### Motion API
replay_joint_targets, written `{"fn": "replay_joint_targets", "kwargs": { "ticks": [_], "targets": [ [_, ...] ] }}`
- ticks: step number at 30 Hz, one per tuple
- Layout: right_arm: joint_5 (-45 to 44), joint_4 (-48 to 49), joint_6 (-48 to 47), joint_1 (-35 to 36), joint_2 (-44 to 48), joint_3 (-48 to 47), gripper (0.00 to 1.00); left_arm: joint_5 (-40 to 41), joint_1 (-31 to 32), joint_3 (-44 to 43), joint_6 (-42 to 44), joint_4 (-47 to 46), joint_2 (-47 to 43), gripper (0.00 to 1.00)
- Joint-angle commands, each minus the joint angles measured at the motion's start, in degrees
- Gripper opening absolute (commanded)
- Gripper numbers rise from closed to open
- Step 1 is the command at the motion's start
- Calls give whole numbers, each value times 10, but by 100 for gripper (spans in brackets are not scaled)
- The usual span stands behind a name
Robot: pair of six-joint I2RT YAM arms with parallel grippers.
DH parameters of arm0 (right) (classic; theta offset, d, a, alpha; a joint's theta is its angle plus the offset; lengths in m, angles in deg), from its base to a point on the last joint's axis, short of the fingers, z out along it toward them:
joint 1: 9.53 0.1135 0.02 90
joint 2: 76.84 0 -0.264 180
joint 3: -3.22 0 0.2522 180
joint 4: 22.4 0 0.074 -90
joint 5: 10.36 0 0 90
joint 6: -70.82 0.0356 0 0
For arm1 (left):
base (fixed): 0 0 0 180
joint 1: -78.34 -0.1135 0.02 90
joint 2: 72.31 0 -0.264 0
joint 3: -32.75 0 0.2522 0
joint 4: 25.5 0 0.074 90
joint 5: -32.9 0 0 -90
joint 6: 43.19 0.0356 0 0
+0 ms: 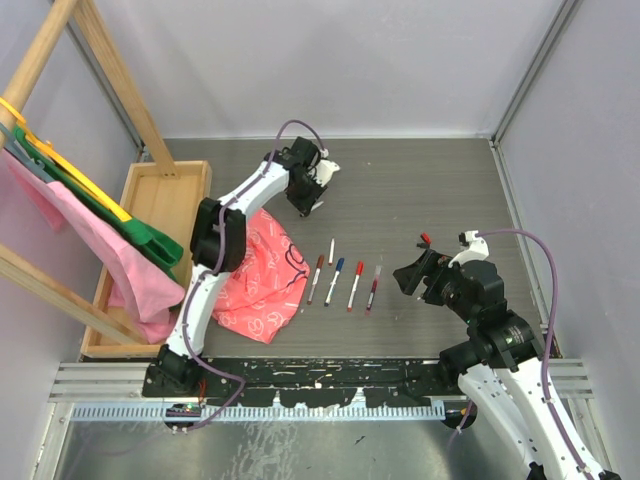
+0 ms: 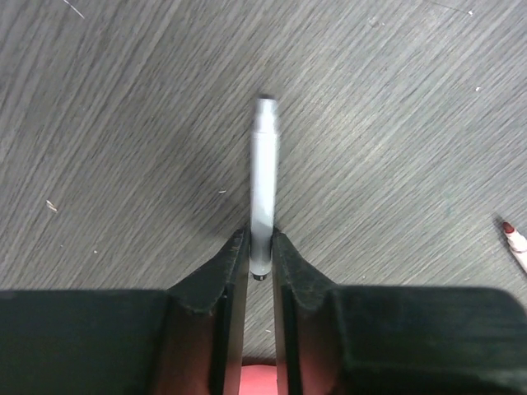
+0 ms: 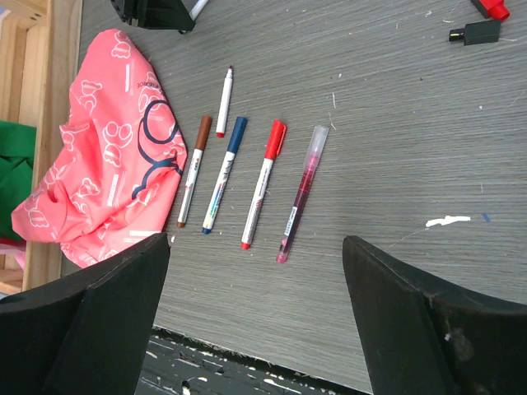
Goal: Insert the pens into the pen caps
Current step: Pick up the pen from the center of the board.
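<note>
**One pen pinched, and the caps lie on the other side of the cloth**

The left claw [image 2: 260, 239] is pressed in on a thin pale pen [image 2: 263, 164], with a finger touching each side of the barrel near its rear end. The barrel runs straight out from between the fingers, in line with the claw, and its narrowed end points away from the wrist. Whether the pen is clear of the table [image 1: 430, 170] I cannot tell. In the top view this claw sits just past the far edge of the pink cloth [image 1: 262, 275], toward the cloth's right corner.

Just right of the cloth, a row of four pens [image 3: 263, 183] lies side by side and roughly parallel. A shorter white pen with a red tip [image 3: 224, 103] lies just beyond them.

A red cap [image 3: 492, 8] and a black cap [image 3: 475, 33] lie loose and close together, well right of the cloth and past the row. The right claw [image 3: 255, 243] hangs spread wide with nothing in it, also right of the cloth, with the row between them.

So the caps lie rightward of the held pen, and the right arm is plainly the nearer one. It looks best placed to take a cap and offer its mouth to the narrowed end. The cap's bore probably has to line up with the barrel's long axis, or the end may catch on the rim.
</note>
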Motion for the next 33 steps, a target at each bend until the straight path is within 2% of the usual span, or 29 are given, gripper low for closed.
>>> {"fn": "replay_joint_targets", "kwargs": {
  "ticks": [1, 6, 13, 15, 19, 26, 33],
  "targets": [
    [8, 28, -6, -2, 9, -7, 91, -16, 6, 26, -16, 6, -18, 15],
    [6, 27, -4, -3, 10, -14, 91, -14, 11, 39, -33, -8, -41, 5],
    [12, 25, 12, -3, 12, -36, 88, -29, 15, 52, -102, -48, -129, 0],
    [15, 26, 22, -2, 14, -42, 88, -33, 15, 80, -138, -90, -170, 0],
    [19, 37, 47, -3, 15, -48, 80, -78, 15, 165, -220, -192, -268, 0],
    [37, 79, 76, -2, 4, -55, 70, -162, 15, 270, -337, -280, -376, 0],
    [30, 128, 105, -3, 3, -60, 61, -118, 48, 414, -393, -349, -502, 0]
  ]
}}
